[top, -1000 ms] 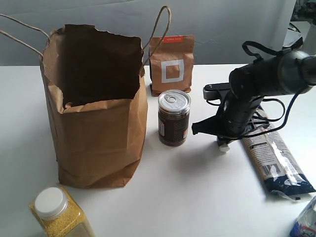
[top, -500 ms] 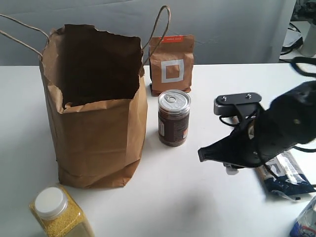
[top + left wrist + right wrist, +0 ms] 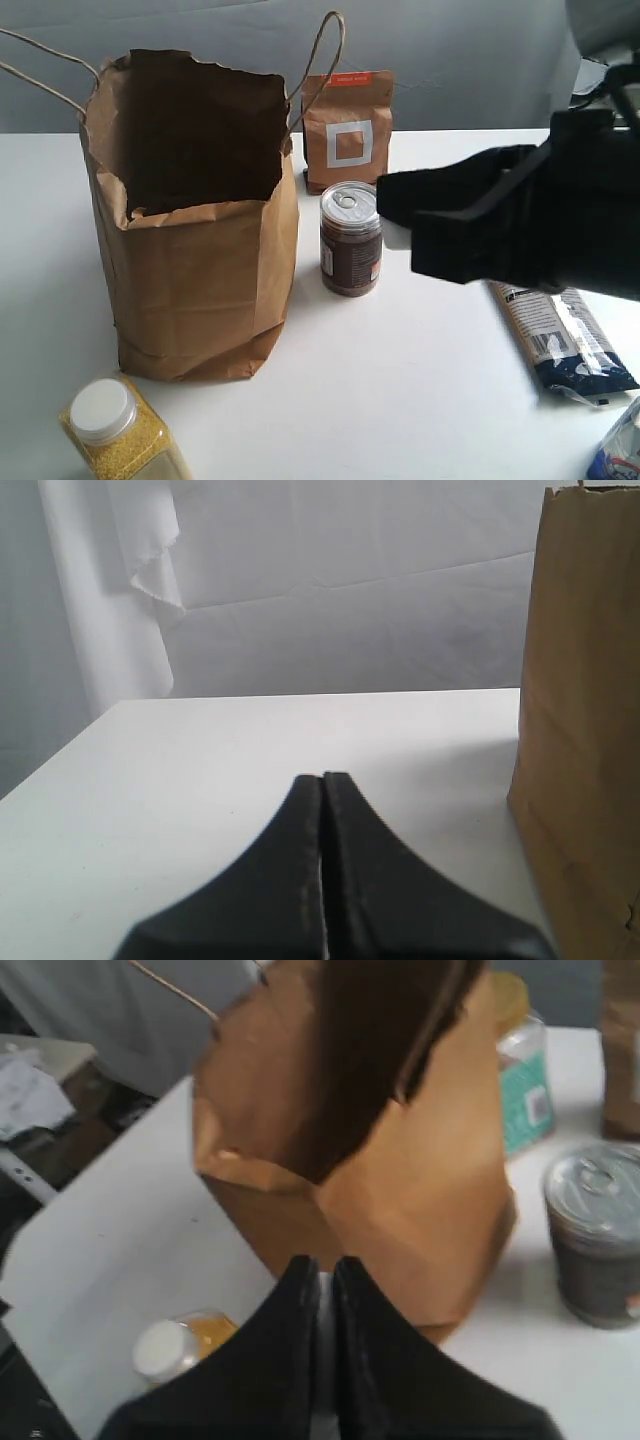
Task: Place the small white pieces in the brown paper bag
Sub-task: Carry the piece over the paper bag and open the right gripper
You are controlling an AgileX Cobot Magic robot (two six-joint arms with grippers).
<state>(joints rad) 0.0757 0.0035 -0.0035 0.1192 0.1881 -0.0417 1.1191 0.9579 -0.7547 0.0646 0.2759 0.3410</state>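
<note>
White piece (image 3: 322, 1310) pinched in right pincer (image 3: 399, 230); paper bag (image 3: 200, 260) to left.

Big smear across the exterior view: that's the right gripper (image 3: 398, 230), so close and blurred it blots out the top end of the long dark packet (image 3: 560, 335) and the table (image 3: 400, 400) behind it. A pale sliver sits between the jaws, white piece or bare table, can't tell. Inside the brown paper bag (image 3: 200, 270) it's all shadow, and one handle (image 3: 40, 70) runs off the left edge. The yellow-grain jar (image 3: 120, 435) is chopped by the bottom edge, the blue packet (image 3: 620, 455) clipped at the corner. On the left wrist view, the left gripper (image 3: 322, 780) is cut off at its base and the bag is sliced by the frame
</note>
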